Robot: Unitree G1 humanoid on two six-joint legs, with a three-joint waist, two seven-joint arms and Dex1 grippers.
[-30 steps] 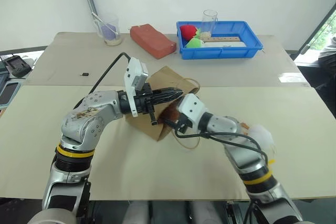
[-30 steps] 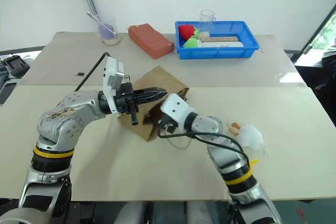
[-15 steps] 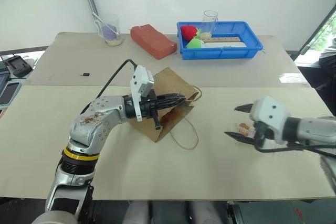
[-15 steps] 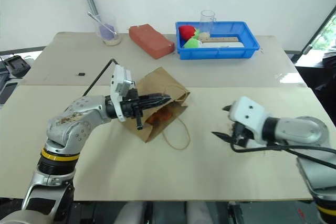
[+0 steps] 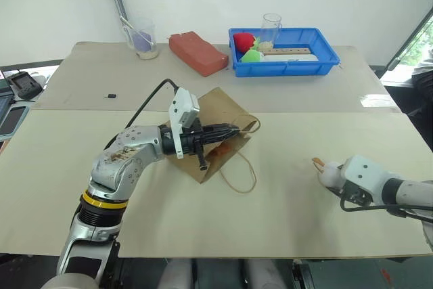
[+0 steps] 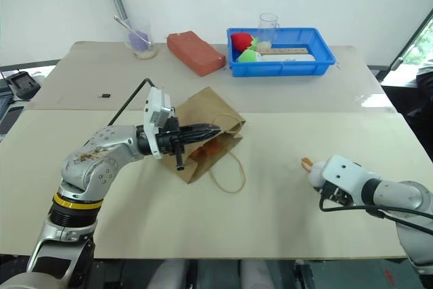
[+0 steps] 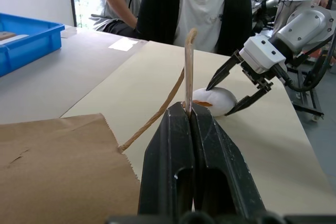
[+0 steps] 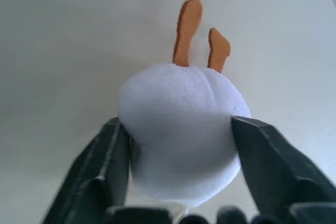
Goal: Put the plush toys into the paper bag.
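- The right pincer (image 8: 178, 145) has its two fingers about halfway in, one on each side of the white bunny (image 8: 181, 129), touching or nearly touching its fluff; a firm hold cannot be told yet
- The left pincer (image 7: 189, 116) is shut tight on the bag's cord handle (image 7: 188, 66), holding the mouth of the paper bag (image 5: 216, 109) up
- The bunny sits on the table (image 5: 284, 201) near the robot's right, well apart from the bag, which lies near the middle
- Something brownish-orange shows inside the bag's mouth (image 5: 215, 151), likely the brown toy, though it is too hidden to be sure
- Risk: the bunny is round and soft, so fingers that bite only the fluff could let it squirt out or roll away when lifted
- Risk: the cord is thin, so a tug from the left arm could slip it free and let the mouth sag shut before the bunny arrives
- The bunny is nearly a ball with no real long axis; its tan ears (image 8: 189, 30) point away from the right pincer, across the tabletop
- The bag is propped up at a tilt, its long axis slanting across the table, mouth towards the robot's right
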